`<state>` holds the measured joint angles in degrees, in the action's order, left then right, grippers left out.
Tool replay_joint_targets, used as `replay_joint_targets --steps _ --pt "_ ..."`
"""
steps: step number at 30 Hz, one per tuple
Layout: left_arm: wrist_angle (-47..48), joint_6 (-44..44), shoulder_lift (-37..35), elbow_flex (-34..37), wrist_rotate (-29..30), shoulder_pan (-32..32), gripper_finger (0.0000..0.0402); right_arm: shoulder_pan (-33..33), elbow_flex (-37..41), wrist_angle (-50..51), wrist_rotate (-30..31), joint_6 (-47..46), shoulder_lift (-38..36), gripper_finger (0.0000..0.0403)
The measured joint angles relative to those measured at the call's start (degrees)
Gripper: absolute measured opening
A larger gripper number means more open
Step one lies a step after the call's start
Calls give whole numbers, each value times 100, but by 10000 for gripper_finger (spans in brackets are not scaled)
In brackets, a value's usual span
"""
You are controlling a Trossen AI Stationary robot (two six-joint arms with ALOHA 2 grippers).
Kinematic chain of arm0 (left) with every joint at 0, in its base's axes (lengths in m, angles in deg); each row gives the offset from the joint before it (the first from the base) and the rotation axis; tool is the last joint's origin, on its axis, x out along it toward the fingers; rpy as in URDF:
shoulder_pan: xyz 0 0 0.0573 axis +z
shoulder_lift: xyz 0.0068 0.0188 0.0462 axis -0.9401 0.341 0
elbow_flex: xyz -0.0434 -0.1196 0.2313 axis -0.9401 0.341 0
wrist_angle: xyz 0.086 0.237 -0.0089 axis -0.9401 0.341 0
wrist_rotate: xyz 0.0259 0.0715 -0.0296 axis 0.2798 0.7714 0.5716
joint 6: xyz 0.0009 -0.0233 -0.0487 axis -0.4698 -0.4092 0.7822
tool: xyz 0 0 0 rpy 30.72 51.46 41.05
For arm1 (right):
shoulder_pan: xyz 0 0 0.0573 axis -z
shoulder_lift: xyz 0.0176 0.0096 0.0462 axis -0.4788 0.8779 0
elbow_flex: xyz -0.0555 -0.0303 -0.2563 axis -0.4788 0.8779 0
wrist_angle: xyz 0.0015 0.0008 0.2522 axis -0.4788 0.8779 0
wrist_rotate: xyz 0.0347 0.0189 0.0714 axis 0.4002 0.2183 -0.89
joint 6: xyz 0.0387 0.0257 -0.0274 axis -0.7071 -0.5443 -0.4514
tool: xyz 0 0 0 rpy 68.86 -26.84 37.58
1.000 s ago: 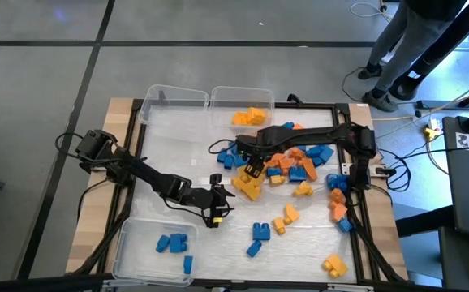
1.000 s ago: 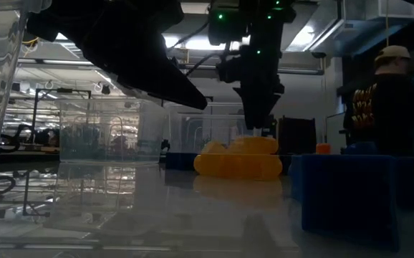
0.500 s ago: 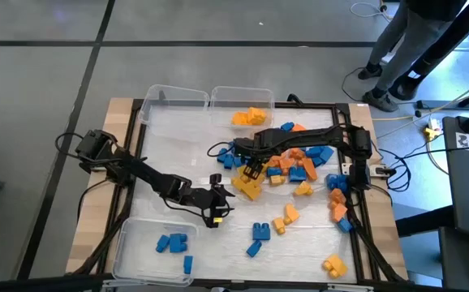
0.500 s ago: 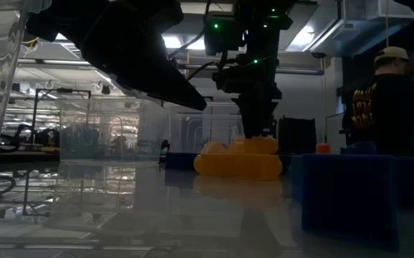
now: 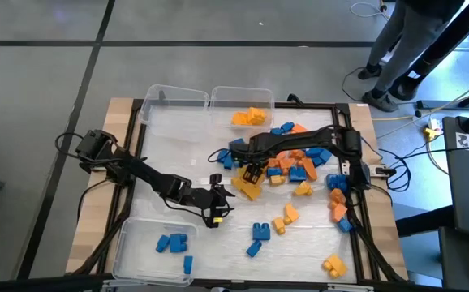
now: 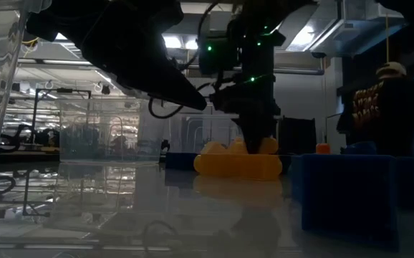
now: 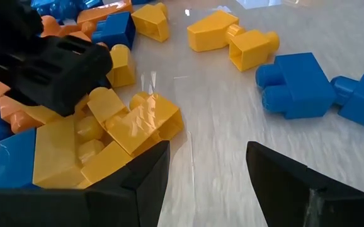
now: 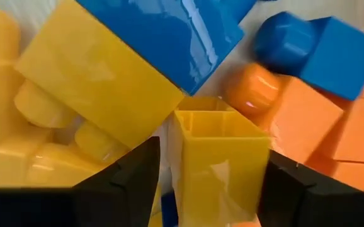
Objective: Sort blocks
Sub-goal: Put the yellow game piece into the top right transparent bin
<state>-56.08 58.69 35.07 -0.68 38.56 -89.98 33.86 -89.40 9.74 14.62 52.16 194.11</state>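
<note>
Right hand (image 5: 251,172) straddles a yellow block (image 8: 218,161), fingers wide, not gripping yet. I'd drop straight and squeeze centered. Left hand (image 5: 216,210) waits open.

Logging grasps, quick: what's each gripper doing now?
Left gripper: open, empty.
Right gripper: open, fingers either side of a yellow block.

Robotics laboratory or industrial workshop. A wooden table (image 5: 96,235) framed in black rails stands on a grey concrete floor (image 5: 40,73) scored with dark seams, with cables (image 5: 397,113) trailing past its right edge. The low view looks into a large open hall with ceiling strip lights (image 6: 193,43), exposed ductwork (image 6: 364,29) and a standing person (image 6: 386,115) wearing a cap.
</note>
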Motion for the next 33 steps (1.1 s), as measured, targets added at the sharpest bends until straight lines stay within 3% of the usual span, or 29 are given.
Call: replay_joint_targets --steps 7,16,27,33 --pt "-21 -5 0 0 0 2 200 0 -2 -4 -13 158 13 136" --pt "-23 -7 0 0 0 2 200 0 -271 118 -579 367 4 133" --pt "-34 -4 0 0 1 2 200 0 -1782 1525 -707 826 -14 135" --pt "-36 -2 0 0 2 2 200 33 -3026 2171 -391 1089 -18 141"
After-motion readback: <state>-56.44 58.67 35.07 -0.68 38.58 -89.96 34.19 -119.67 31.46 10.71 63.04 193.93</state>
